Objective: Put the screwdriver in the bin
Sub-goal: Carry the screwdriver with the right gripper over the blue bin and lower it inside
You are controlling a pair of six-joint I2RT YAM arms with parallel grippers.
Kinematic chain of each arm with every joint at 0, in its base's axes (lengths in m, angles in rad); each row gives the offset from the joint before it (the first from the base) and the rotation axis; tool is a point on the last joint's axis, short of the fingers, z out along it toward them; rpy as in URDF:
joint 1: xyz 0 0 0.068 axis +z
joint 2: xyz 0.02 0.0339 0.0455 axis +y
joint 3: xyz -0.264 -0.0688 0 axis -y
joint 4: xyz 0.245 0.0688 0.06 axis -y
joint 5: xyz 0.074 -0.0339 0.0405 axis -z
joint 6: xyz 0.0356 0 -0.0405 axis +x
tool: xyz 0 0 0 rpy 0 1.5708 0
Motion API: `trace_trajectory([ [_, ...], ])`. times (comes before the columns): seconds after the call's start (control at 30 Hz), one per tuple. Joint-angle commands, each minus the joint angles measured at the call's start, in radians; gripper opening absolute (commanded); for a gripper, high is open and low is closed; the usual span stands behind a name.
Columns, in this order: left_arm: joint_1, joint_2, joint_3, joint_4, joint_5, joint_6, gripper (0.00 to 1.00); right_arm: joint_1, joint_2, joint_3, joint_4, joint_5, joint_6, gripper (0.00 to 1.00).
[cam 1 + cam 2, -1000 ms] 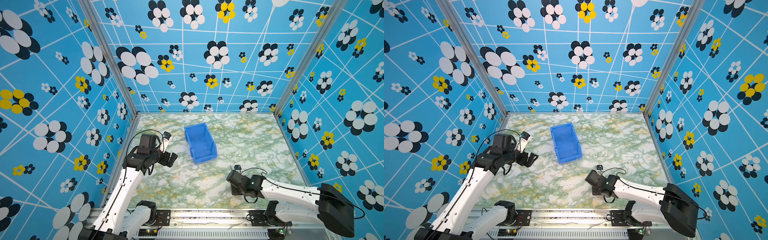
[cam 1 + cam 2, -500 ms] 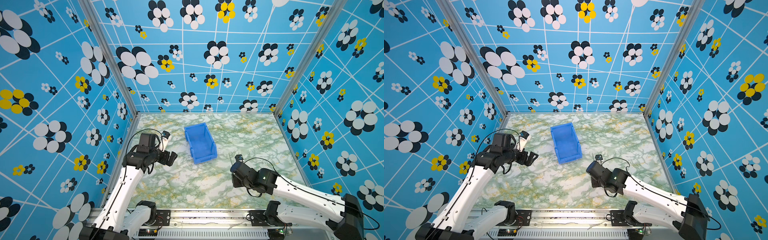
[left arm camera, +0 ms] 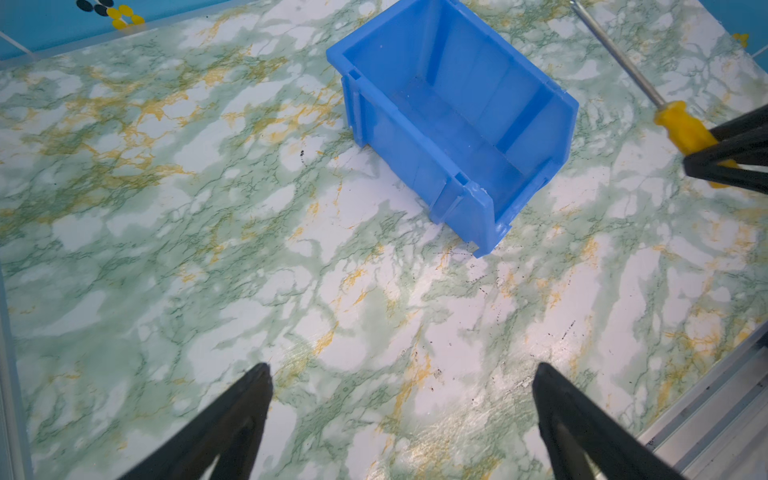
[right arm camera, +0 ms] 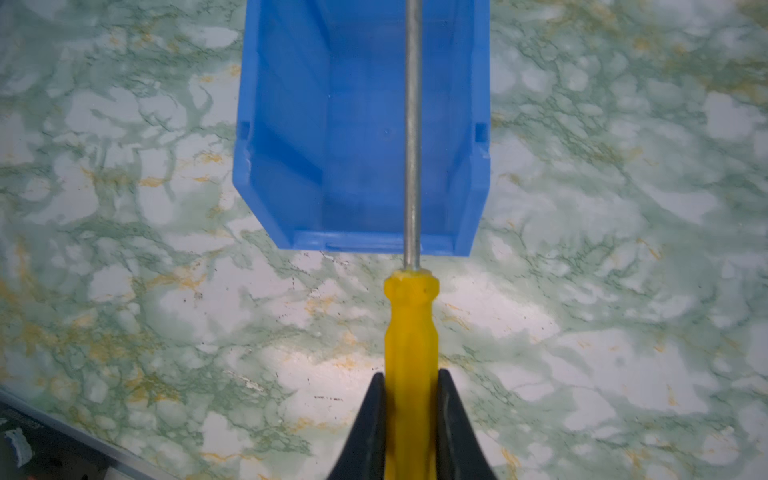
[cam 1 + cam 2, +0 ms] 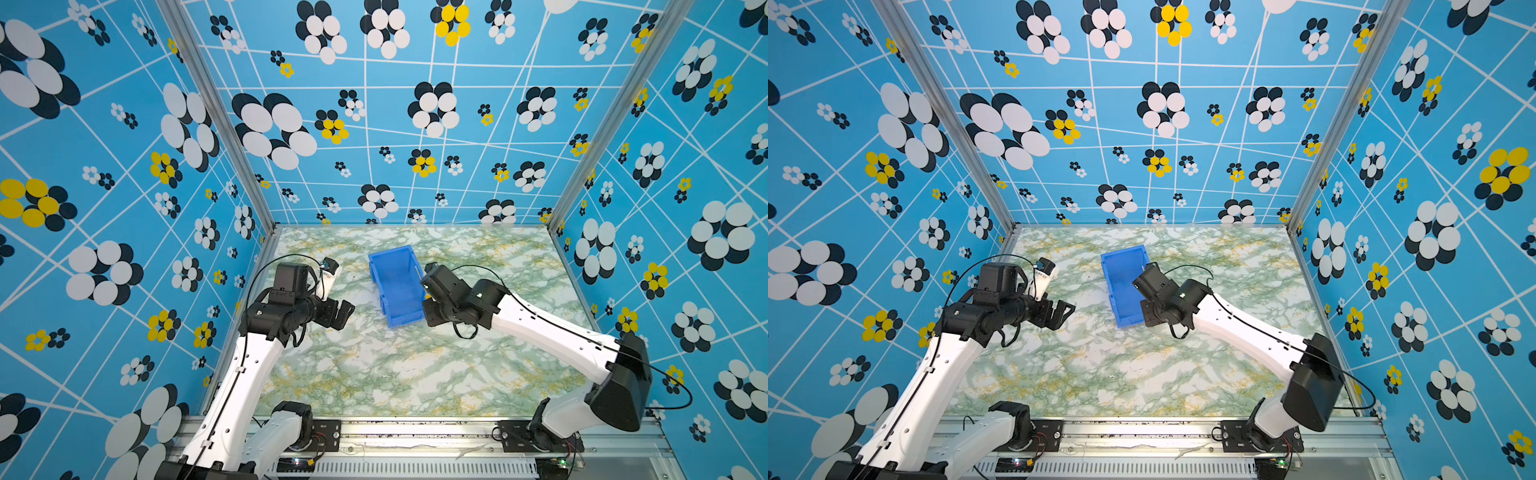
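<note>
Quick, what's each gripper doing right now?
Left gripper: open, empty.
Right gripper: shut on the slim yellow-handled metal-shaft screwdriver.

The table (image 5: 374,374) has a green-and-white marbled top with yellow veining and small dark specks. One item rests directly on it: the bin (image 5: 395,286), bright blue, standing upright toward 12 o'clock of the surface centre, its lowered lip facing 6 o'clock.
</note>
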Motion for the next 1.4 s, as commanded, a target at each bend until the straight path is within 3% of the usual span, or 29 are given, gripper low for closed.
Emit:
trace_trajectory([
  [0.0, -0.001, -0.027, 0.025, -0.036, 0.065, 0.015, 0.99, -0.027, 0.106, 0.106, -0.017, -0.070, -0.086, 0.12],
  [0.3, -0.003, -0.045, 0.002, -0.022, 0.081, 0.012, 0.99, -0.050, 0.412, 0.387, -0.071, -0.116, -0.166, 0.12],
  [0.7, -0.003, -0.037, -0.002, -0.018, 0.089, 0.006, 0.99, -0.070, 0.620, 0.501, -0.076, -0.141, -0.183, 0.15],
  [1.37, -0.004, -0.030, 0.002, -0.030, 0.071, 0.012, 0.99, -0.069, 0.694, 0.510, -0.059, -0.158, -0.180, 0.22],
])
